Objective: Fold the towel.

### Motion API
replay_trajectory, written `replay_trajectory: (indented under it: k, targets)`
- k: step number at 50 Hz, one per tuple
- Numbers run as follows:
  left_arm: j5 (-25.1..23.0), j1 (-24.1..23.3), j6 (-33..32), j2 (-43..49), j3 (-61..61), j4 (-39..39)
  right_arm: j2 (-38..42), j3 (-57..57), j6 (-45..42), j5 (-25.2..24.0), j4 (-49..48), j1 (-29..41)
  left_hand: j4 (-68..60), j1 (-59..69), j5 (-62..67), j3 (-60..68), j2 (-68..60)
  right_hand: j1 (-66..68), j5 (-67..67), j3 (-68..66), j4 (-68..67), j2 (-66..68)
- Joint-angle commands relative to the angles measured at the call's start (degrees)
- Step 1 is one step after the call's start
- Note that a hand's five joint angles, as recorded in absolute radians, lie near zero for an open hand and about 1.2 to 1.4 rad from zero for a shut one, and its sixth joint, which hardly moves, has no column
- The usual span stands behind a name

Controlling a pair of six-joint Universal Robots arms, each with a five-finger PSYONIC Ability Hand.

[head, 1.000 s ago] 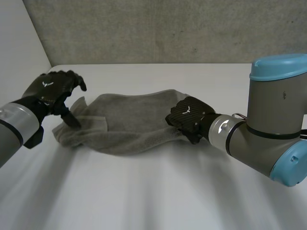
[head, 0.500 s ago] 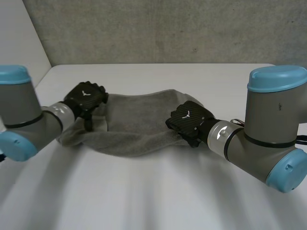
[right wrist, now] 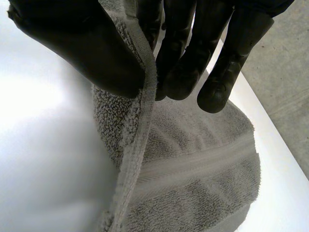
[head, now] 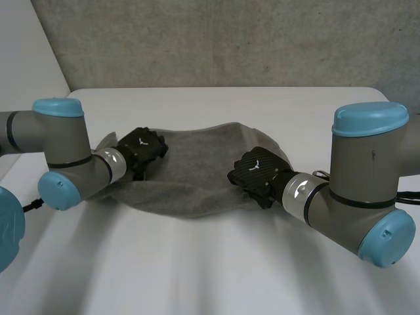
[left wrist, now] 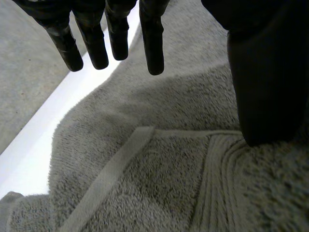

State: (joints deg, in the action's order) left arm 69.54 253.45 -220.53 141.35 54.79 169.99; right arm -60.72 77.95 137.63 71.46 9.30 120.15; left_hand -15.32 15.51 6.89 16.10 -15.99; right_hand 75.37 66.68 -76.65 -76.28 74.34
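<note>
Grey towel (head: pixel 197 172) lying bunched on white tabletop (head: pixel 210 262), centre of head view. Left of centre, left hand (head: pixel 141 149) hovering over towel's left end; its fingers (left wrist: pixel 152 43) straight, slightly spread, gripping nothing; thumb (left wrist: pixel 265 87) down at cloth. Right of centre, right hand (head: pixel 257 169) at right end, fingers (right wrist: pixel 183 58) pinching hem (right wrist: pixel 140 145) against thumb. Step apparently in hand: securing both ends before folding. Next move likely calling for left fingers closing on their edge, then both ends lifting together.

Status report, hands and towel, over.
Left hand open, thumb on towel's left end. Right hand pinching right edge. Towel rumpled on table, not yet folded.
</note>
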Motion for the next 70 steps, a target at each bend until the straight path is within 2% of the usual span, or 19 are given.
replay_trajectory:
  k: [1, 17, 33, 41, 57, 61, 63, 70]
  targets:
    - [0.33, 0.02, -1.74, -0.38, 0.23, -0.89, -0.01, -0.08, 0.01, 0.08, 0.02, -0.09, -4.65, 4.46, 3.08, 3.87, -3.98, 4.63, 3.32, -3.35, -3.72, 5.66]
    - [0.77, 0.73, -2.27, -1.43, 0.05, -5.63, 0.43, -0.25, 0.01, 0.08, 0.02, -0.35, -6.34, 6.14, 4.76, 5.55, -5.66, 4.63, 3.32, -3.35, -3.72, 5.66]
    - [0.85, 1.17, -2.36, -0.82, 0.23, -5.63, 0.69, -0.25, 0.01, 0.17, 0.10, -0.35, -6.33, 6.14, 4.76, 5.54, -5.65, 4.63, 3.32, -3.35, -3.72, 5.66]
    - [0.86, 1.17, -2.36, -0.55, 0.40, -5.81, 0.78, -0.34, 0.01, 0.17, 0.02, -0.35, -14.40, 14.21, 12.83, 13.62, -13.73, 4.63, 3.32, -3.35, -3.72, 5.66]
    - [1.38, 1.43, -2.36, -0.20, 0.49, -5.72, 0.87, -0.25, -0.08, 0.17, 0.02, -0.35, -11.55, 11.35, 9.97, 10.76, -10.87, 4.63, 3.32, -3.35, -3.72, 5.66]
    - [1.38, 1.52, -2.53, -0.20, 0.58, -6.16, 0.87, -0.25, -0.08, 0.17, 0.10, -0.35, -18.11, 17.92, 16.54, 17.32, -17.43, 4.63, 3.32, -3.35, -3.72, 5.66]
    - [1.38, 1.52, -3.49, -0.20, 0.58, -7.56, 0.87, -0.25, -0.08, 0.26, 0.02, -0.35, -38.85, 38.66, 37.28, 38.07, -38.18, 4.63, 3.32, -3.35, -3.72, 5.66]
    - [2.97, 1.43, -5.87, -0.47, 1.11, -9.06, 0.87, -0.34, -0.08, 0.26, 0.10, -0.35, -56.80, 56.61, 55.23, 56.01, -56.12, 4.63, 3.32, -3.35, -3.72, 5.66]
